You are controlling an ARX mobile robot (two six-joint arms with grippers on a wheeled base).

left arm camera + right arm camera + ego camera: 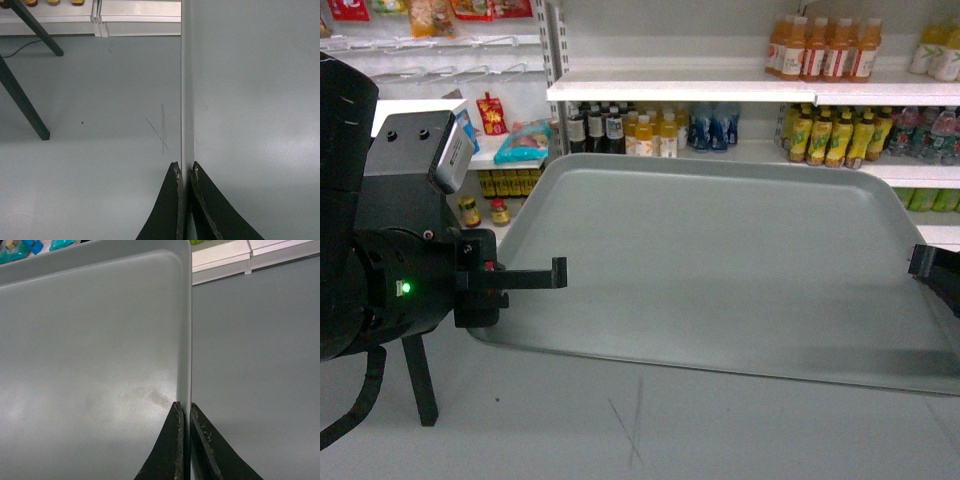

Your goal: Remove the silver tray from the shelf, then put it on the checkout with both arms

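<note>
The silver tray (720, 260) is held up in the air between the two arms, its flat face tipped toward me, with grey floor (620, 420) beneath it and the store shelves (680, 90) of bottled drinks (825, 48) behind. The left tool (184, 172) is pinched on the tray's left rim: in its wrist view the two dark fingers (167, 210) are drawn almost together, with the thin raised edge of the tray running up between them, one finger on the outer side and one on the inner face. The right tool (184, 410) does the same on the opposite rim, its fingers nearly touching and the edge clamped between them, just below a faint brownish smudge (150, 396) on the tray's surface. From the head view the left arm (390, 260) fills the left side, a small green light (406, 288) glowing on its housing, while only the tip of the right tool shows at the frame's right edge. Dark angled legs (25, 105) stand on the floor at left. A crossed scratch mark (630, 420) shows on the floor below the tray.
</note>
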